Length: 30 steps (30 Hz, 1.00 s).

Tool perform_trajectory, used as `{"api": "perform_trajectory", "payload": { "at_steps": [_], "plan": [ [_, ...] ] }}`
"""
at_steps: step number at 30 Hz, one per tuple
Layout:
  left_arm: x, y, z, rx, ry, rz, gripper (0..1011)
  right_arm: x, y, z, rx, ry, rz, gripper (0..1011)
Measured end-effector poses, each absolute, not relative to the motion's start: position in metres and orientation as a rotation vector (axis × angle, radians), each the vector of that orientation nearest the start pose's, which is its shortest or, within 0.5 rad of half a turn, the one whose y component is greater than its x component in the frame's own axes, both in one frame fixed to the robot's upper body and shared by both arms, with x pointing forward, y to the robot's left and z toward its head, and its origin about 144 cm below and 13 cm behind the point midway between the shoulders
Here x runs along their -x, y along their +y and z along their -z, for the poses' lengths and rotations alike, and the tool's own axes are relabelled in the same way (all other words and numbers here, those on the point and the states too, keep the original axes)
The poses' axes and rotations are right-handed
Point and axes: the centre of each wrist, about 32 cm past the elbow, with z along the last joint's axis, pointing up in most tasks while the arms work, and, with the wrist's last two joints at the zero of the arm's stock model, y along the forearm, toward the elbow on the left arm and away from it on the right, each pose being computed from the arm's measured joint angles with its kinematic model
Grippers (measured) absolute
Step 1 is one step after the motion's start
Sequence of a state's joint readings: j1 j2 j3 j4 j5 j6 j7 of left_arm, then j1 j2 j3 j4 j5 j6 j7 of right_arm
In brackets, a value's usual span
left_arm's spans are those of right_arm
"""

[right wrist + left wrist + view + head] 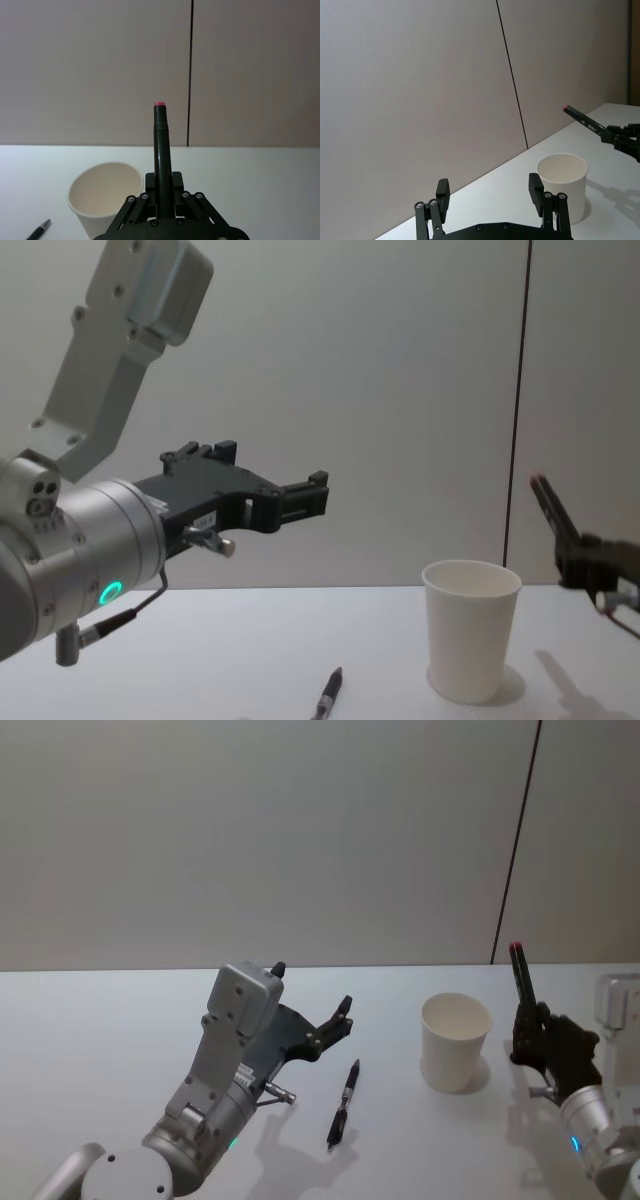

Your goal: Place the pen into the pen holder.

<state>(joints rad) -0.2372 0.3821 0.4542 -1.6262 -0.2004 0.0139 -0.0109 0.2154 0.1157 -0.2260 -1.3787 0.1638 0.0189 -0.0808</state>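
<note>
Right gripper [528,1020]: it is clamping its black fingers [176,181] on a slim black pen with a pink-red tip [160,142], low on the pen's body.
Held pen: it is standing almost upright, leaning a little, with the pink-red tip pointing up and most of its length rising above the fingers.
Position of the right gripper: it is hovering above the table, just to the right of the cup and apart from it.
Pen holder: a plain white paper cup with a rolled rim [455,1045] is standing upright on the smooth white table [100,1040], its mouth facing up; no pen is standing in it.
Left gripper [312,988]: its two black fingers [442,194] are standing wide apart and are gripping nothing.
Position of the left gripper: it is hanging above the table, to the left of the cup, with its fingers pointing toward the cup.
Second pen: a second black pen with silver bands [344,1100] is lying flat on the table, between the left gripper and the cup, touching neither.
Background: a plain grey wall [250,840] with one thin dark vertical seam [515,840] is rising behind the table.
</note>
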Motion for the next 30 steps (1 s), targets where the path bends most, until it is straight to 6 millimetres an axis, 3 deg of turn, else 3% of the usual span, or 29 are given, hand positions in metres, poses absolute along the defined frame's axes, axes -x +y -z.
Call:
{"api": "perform_trajectory", "payload": {
  "at_steps": [14,30],
  "plan": [
    [-0.492,0.198,-1.204,-0.061,-0.268,-1.124,1004,-0.539,-0.206,-1.146,-0.141,-0.158,1.359,182],
    [-0.492,0.198,-1.204,-0.061,-0.268,-1.124,1004,-0.601,-0.207,-1.115,-0.248,-0.347,1.178,182]
  ]
}}
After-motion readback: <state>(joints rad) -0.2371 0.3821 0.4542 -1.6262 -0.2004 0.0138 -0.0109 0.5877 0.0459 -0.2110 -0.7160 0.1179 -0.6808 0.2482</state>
